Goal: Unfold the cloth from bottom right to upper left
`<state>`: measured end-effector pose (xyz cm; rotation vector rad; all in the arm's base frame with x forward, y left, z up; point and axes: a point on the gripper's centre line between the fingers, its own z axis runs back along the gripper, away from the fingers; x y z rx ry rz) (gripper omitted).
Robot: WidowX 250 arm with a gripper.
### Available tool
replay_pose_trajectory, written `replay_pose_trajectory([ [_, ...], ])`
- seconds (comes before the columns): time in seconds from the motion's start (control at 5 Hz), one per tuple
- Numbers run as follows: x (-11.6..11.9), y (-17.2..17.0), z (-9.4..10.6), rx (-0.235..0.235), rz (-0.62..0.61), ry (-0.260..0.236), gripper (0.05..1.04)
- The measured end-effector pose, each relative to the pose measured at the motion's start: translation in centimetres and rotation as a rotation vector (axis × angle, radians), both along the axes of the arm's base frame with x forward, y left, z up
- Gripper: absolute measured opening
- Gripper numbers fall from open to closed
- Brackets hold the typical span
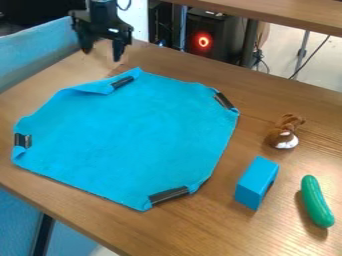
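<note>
Blue cloth (133, 140) on the wooden desk (207, 225), laid nearly flat across its middle and left. You see the gripper (102, 52) beyond the cloth's upper edge, its jaws spread and pinching nothing; this clearance presumably lets the fabric lie free. Four dark strips (168, 195) sit at the cut-looking corners; they probably serve as markers or stiffeners for gripping, though you cannot tell which. Near the uppermost strip, a raised fold (88, 89) slants along the upper-left edge, the likeliest remainder of the unfolding. Judged from this lie, the task is largely complete. Should you correct the fold, you would grasp its lip lightly and draw it outward, since a deep pinch could drag the whole sheet. The plush toy (284, 132), blue block (256, 182) and green cucumber (316, 201) stand apart to the right, which leaves the unfolding path unobstructed.
</note>
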<state>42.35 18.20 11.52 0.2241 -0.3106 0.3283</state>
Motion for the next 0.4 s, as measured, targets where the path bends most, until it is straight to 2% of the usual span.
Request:
replay_pose_trajectory([
  [0.2,-2.9,-0.2,2.5,-0.029,0.013,-0.025,1.001],
  [0.4,-7.6,-1.8,2.9,-0.089,-0.007,0.022,1.001],
])
